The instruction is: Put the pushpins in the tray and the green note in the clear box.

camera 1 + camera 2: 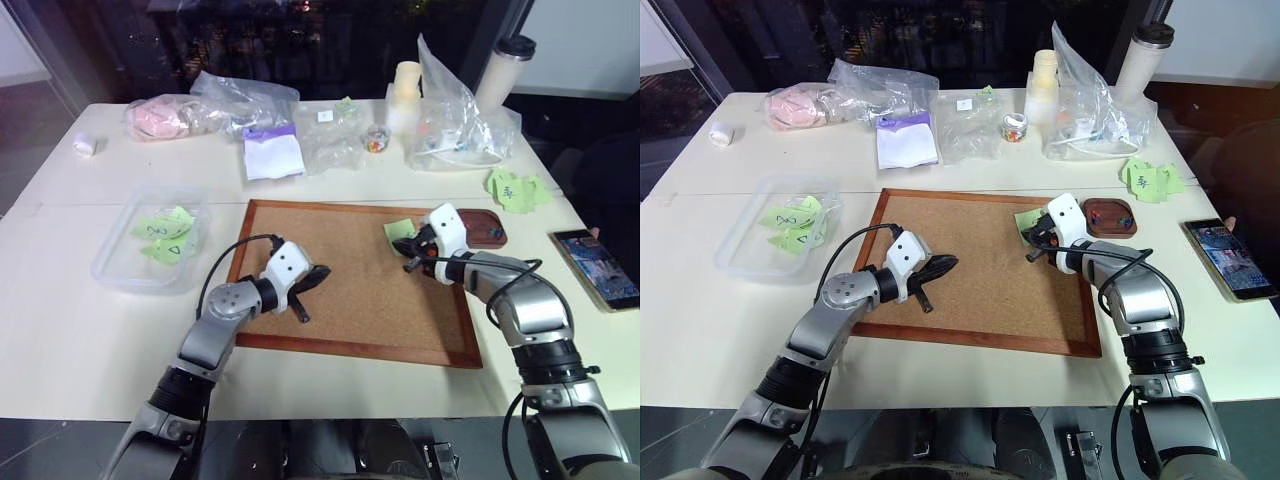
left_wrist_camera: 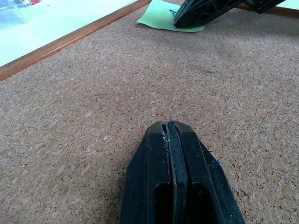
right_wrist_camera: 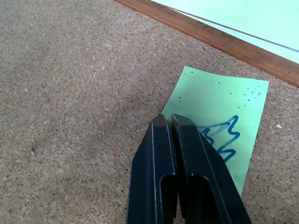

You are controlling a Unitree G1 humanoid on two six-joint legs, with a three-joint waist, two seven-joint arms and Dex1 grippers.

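Observation:
The green note, marked with a blue scribble and small pin holes, lies flat at the cork board's far right corner. My right gripper is shut, and its tips rest on the note's near edge; a bit of paper shows between the fingers. The brown tray sits just right of the board, with small pushpins lying in it. On the table's left stands the clear box, which holds a few green notes. Over the board's left half my left gripper is shut and holds nothing.
A phone lies at the right edge. More green notes sit behind the tray. Clear bags, a small jar, cups and a white pad crowd the far side of the table. A tape roll is far left.

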